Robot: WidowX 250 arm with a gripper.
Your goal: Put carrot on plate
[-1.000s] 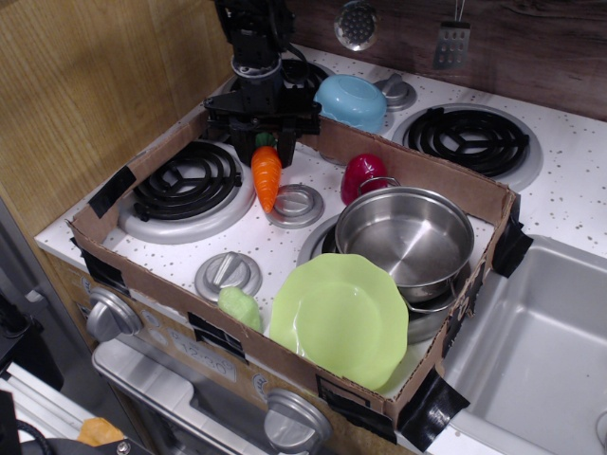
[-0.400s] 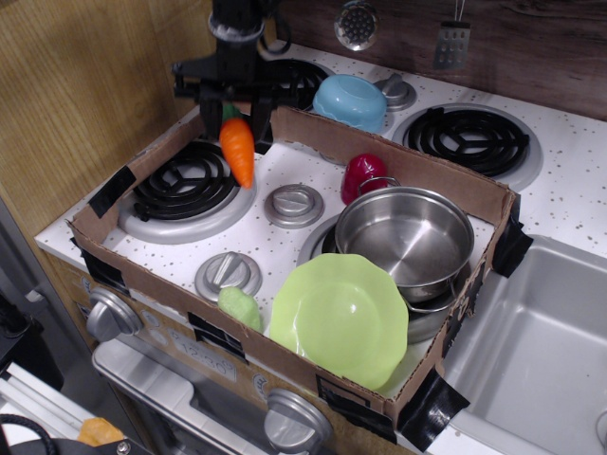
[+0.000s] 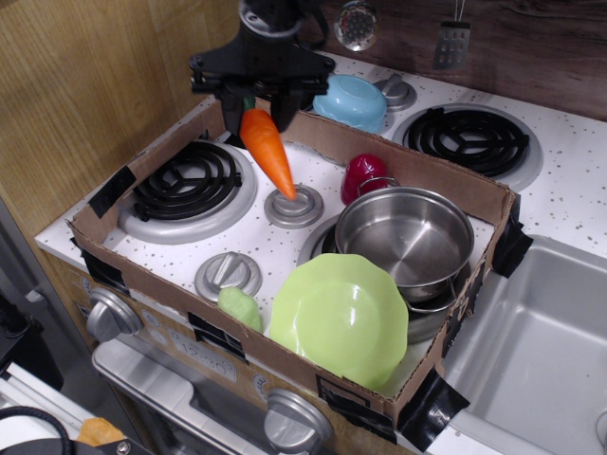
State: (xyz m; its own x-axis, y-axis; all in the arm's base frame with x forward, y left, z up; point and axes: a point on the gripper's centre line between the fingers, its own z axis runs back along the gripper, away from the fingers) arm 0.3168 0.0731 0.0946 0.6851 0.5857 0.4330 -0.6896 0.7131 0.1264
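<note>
The orange carrot (image 3: 267, 150) hangs tip down and tilted right, held by its green top in my gripper (image 3: 250, 102), which is shut on it above the back left of the cardboard tray. Its tip is over the small silver knob (image 3: 293, 207) in the middle of the stove. The lime-green scalloped plate (image 3: 340, 318) lies tilted at the tray's front right, leaning on the steel pot (image 3: 405, 237), well forward and right of the carrot.
A cardboard tray (image 3: 123, 175) walls in the stove top. Inside are a black coil burner (image 3: 186, 182), a dark red toy (image 3: 363, 175), a pale green toy (image 3: 240, 307) and another silver knob (image 3: 228, 273). A light blue bowl (image 3: 350, 100) sits behind; a sink (image 3: 541, 351) at right.
The gripper lifted the carrot off the stove top, swung left, then came back right; the carrot now hangs tilted with its tip over the middle knob.
</note>
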